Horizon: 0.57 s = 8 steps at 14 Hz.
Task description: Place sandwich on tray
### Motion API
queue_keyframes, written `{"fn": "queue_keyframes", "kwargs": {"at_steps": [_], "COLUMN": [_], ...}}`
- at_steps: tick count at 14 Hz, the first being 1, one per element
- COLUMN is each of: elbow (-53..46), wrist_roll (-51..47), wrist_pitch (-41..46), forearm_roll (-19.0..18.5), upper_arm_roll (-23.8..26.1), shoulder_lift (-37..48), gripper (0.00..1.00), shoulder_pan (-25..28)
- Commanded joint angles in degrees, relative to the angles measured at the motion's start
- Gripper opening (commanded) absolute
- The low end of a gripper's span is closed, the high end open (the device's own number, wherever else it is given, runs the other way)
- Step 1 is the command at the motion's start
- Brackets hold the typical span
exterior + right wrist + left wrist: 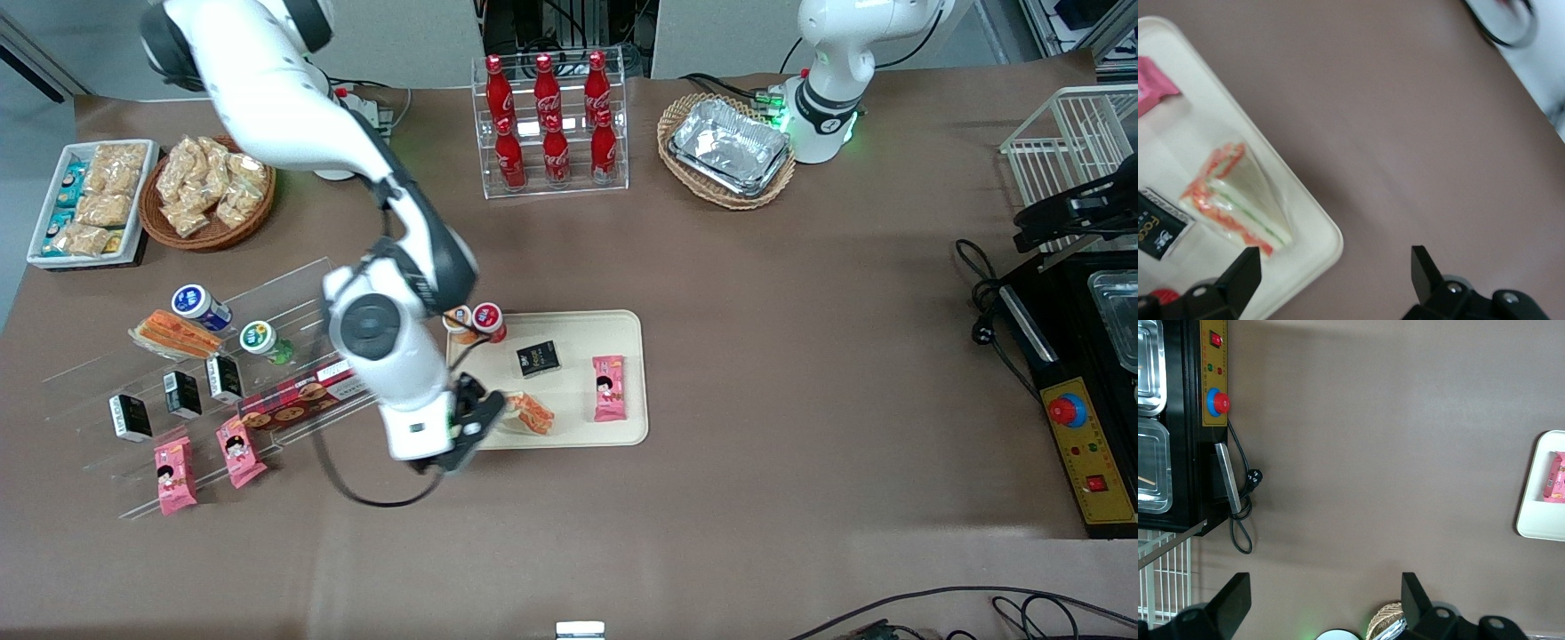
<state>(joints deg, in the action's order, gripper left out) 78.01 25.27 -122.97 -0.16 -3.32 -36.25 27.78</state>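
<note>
Gripper [484,416] at the tray's near corner toward the working arm's end, fingers [1238,277] spread apart, nothing between them. Sandwich [532,412] lies flat on tray [622,329], just beside gripper, not touching it; clear wrap, white bread w/ red-orange stripe [1238,203]. Pink snack pkt [610,387] on tray too, toward parked arm's end from sandwich. Black pkt [538,358] farther from camera, mid-tray. Two small cups [477,322] at tray's farthest corner. Acrylic shelf [267,293] w/ second sandwich [173,333] toward working arm's end. Cola bottles [551,116] in rack farthest back.
</note>
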Motion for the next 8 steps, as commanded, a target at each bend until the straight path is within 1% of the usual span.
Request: {"fn": "queue_keyframes", "kwargs": {"at_steps": [1, 2, 5, 6, 8], "elbow": [1.5, 1.5, 1.4, 1.5, 1.8], "wrist_roll": [-10.7, -12.3, -12.7, -13.6, -16.7], "wrist_pitch": [9.0, 10.9, 17.7, 19.7, 24.9], "forearm_roll": [1.3, 1.5, 1.8, 2.7, 2.8], "upper_arm_roll": [0.6, 0.6, 0.7, 0.1, 0.1], "shoulder_lift": [8.2, 10.0, 14.2, 15.6, 18.4], "gripper": [1.0, 1.0, 1.0, 1.0, 1.0], "shoulder_pan": [-3.2, -4.4, -8.6, -9.4, -13.3]}}
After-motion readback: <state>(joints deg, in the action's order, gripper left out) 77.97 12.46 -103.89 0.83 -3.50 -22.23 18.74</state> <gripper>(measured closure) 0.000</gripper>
